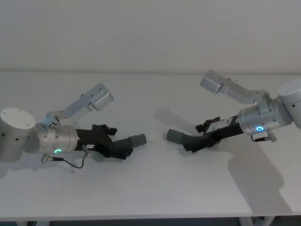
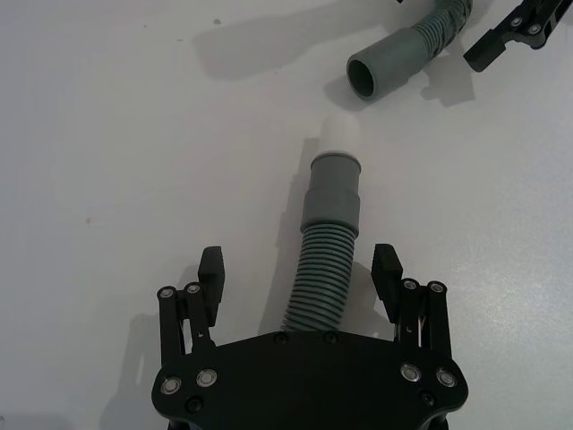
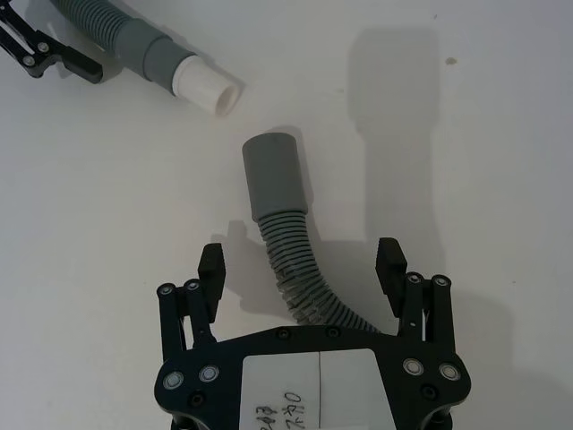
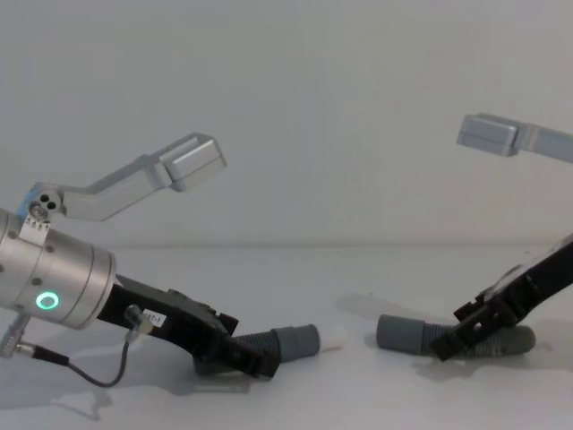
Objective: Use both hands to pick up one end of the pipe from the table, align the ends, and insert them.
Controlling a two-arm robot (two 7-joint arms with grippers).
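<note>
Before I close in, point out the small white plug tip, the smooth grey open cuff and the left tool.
Small white plug tip (image 2: 341, 134), left wrist view, its side.
Smooth grey open cuff (image 3: 276, 176), right wrist view, mid-sleeve.
Black two-fingered left tool (image 2: 299, 258), left wrist view, midway between fingertips.

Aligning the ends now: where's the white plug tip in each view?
Head: white plug tip at centre, left of the open cuff.
Left wrist: tip ahead of the left claw, cuff beyond.
Right wrist: tip beyond the cuff ahead of the right claw.
Chest: tip low centre, left of the cuff.
Landmark: the cuff.
</note>
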